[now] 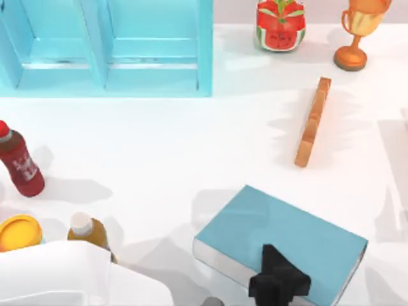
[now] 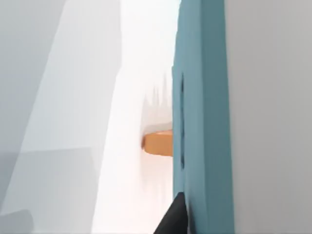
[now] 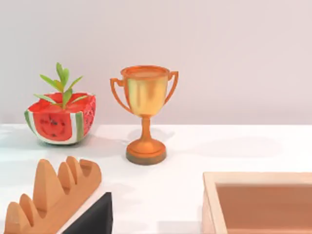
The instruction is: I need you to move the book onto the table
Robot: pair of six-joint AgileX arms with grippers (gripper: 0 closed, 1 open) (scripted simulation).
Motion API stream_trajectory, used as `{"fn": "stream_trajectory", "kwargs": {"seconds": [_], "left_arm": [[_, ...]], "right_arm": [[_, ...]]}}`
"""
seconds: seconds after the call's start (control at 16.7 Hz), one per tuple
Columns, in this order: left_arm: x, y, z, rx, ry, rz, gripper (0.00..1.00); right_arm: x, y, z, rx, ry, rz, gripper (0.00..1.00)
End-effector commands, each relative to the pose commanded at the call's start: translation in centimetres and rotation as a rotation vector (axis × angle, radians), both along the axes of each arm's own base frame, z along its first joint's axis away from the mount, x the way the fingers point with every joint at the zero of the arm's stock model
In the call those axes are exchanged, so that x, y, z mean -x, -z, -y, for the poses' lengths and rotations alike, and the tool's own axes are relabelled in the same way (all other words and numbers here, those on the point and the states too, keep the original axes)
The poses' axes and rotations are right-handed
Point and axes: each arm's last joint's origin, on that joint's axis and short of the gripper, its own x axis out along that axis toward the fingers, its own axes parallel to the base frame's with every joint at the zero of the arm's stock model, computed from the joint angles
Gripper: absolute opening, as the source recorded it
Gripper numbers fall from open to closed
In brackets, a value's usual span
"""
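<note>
Above the white surface (image 1: 159,159), at five o'clock in my top view, the teal book (image 1: 280,239) is tilted. At six o'clock on its cover sits my left tool (image 1: 278,280); I cannot tell its finger state. At one o'clock from the book stands an orange-brown toothed slab (image 1: 313,122).

The left tool (image 1: 278,280) is matt black, with a blocky body narrowing to a flat wedge. The left arm (image 1: 57,274) has a smooth white shell. In the right wrist view, a plain black finger (image 3: 92,217) has a sharp slanted edge.
</note>
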Motion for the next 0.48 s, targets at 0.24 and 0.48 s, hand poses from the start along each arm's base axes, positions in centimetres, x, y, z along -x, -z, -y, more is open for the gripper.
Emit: {"fn": "stream_trajectory", "kwargs": {"seconds": [0.24, 0.48], "left_arm": [[0.0, 0.0, 0.0, 0.0, 0.0, 0.0, 0.75], [0.0, 0.0, 0.0, 0.0, 0.0, 0.0, 1.0]], "right_arm": [[0.0, 0.0, 0.0, 0.0, 0.0, 0.0, 1.0], [0.0, 0.0, 0.0, 0.0, 0.0, 0.0, 1.0]]}}
